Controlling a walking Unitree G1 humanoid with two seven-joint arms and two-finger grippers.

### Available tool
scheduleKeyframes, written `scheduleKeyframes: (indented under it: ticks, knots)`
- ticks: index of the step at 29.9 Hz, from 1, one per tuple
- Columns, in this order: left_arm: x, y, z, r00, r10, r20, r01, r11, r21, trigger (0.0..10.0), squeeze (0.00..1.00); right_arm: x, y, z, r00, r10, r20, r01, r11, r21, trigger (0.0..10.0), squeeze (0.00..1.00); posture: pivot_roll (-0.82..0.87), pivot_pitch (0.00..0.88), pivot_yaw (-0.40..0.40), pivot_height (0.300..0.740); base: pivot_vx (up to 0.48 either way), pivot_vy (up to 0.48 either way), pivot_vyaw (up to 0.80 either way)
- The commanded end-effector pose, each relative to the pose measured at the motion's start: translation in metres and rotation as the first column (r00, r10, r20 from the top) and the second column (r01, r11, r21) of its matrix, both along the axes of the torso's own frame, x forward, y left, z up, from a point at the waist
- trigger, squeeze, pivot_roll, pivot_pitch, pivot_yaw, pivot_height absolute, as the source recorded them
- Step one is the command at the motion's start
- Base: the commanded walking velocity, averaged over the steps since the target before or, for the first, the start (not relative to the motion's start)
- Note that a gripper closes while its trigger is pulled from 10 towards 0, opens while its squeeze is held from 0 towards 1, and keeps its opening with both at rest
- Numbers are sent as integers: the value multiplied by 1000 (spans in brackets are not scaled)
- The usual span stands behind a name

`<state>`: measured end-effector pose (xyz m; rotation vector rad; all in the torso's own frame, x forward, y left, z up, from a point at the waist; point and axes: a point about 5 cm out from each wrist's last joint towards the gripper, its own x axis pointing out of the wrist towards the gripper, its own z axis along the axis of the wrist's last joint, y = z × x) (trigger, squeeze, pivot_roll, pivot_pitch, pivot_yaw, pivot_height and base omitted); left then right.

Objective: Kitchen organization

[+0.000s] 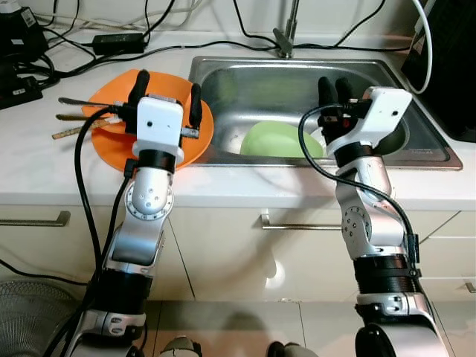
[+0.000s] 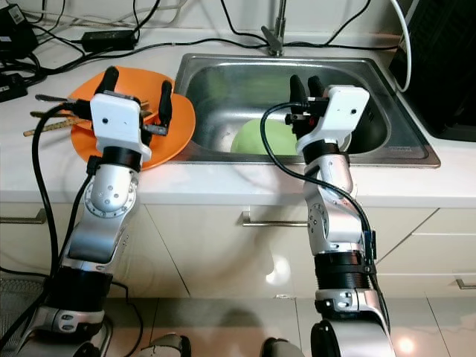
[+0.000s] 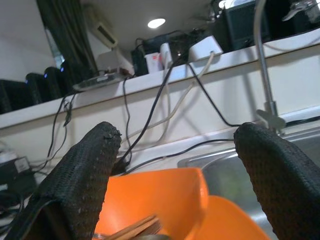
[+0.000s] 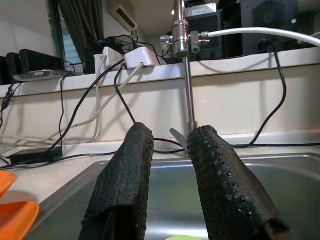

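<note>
An orange plate [image 1: 178, 141] lies on the white counter left of the sink, with chopsticks and cutlery [image 1: 78, 119] resting in an orange bowl on it. My left gripper [image 1: 168, 91] hovers over the plate, open, its fingers [image 3: 82, 175] wide apart with nothing between them. A light green plate [image 1: 279, 139] lies in the steel sink [image 1: 245, 74]. My right gripper [image 1: 335, 88] is raised above the sink's right half, just right of the green plate, its fingers [image 4: 125, 175] nearly together and empty.
The tap [image 1: 286, 33] stands at the sink's back rim. Black cables and power adapters [image 1: 115, 41] run along the back of the counter. A dark appliance [image 1: 454, 59] stands at the far right. Drawer handles [image 1: 297, 224] line the cabinet front below.
</note>
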<state>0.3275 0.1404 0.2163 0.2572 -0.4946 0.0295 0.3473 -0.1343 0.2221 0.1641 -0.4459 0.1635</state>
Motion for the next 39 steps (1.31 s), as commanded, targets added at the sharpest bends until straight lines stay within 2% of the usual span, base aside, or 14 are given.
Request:
scheduleKeyframes:
  ticks: [1,11,16,17,21,23,25,28,31,33,34,35,36,39]
  knots:
    - [0,9,-3,1000,28,2,-28,999,-34,10000,0,2,5,-1,1000,-1,3,1,1000,-21,10000,0,88,20,25,740,0,0,0]
    - [-1,14,0,999,29,24,-29,999,-28,10000,0,4,14,-1,1000,10,15,-10,1000,0,10000,0,101,0,56,740,0,0,0]
    - [1,0,3,999,-5,47,6,1000,-21,10000,0,4,8,0,1000,5,22,-5,1000,-5,10000,0,97,0,36,740,0,0,0]
    - [0,-9,7,997,-22,68,23,1000,-17,10000,0,5,2,-3,1000,-9,15,10,1000,-23,10000,0,103,9,0,740,0,0,0]
    - [-3,-16,20,993,-34,111,34,999,-4,10000,0,8,-4,-3,1000,-27,0,27,1000,-14,10000,0,109,14,-23,740,0,0,0]
    - [-8,-10,35,987,3,161,-3,1000,-2,10000,0,8,0,0,1000,-9,8,9,1000,-29,10000,0,115,25,-37,740,0,0,0]
    - [-9,-8,37,986,13,166,-11,1000,-11,10000,0,9,0,1,1000,-7,8,7,999,-31,10000,0,115,25,-37,740,0,0,0]
    - [-13,4,39,987,21,157,-20,1000,-10,10000,0,11,1,-3,1000,1,-13,-1,1000,-31,10000,0,139,34,-68,740,0,0,0]
    - [-17,24,34,993,42,112,-41,999,-9,10000,0,13,7,-4,1000,28,-14,-28,999,-42,10000,0,146,38,-68,740,0,0,0]
    - [-21,44,36,991,90,101,-94,995,29,10000,0,14,8,-2,1000,29,-10,-29,999,-30,10000,0,163,43,-63,740,0,0,0]
    - [-21,44,36,991,90,101,-94,995,29,10000,0,14,8,-2,1000,29,-10,-29,999,-30,10000,0,163,43,-63,740,0,0,0]
    - [-23,58,38,986,133,104,-139,989,48,10000,0,14,8,-3,1000,26,-14,-26,999,-25,10000,0,172,46,-58,740,0,0,0]
    - [-23,58,38,986,133,104,-139,989,48,10000,0,14,8,-3,1000,26,-14,-26,999,-25,10000,0,172,46,-58,740,0,0,0]
    - [-32,83,34,973,217,79,-222,973,57,10000,0,14,12,-6,999,31,-20,-31,999,-14,10000,0,186,51,-42,740,0,0,0]
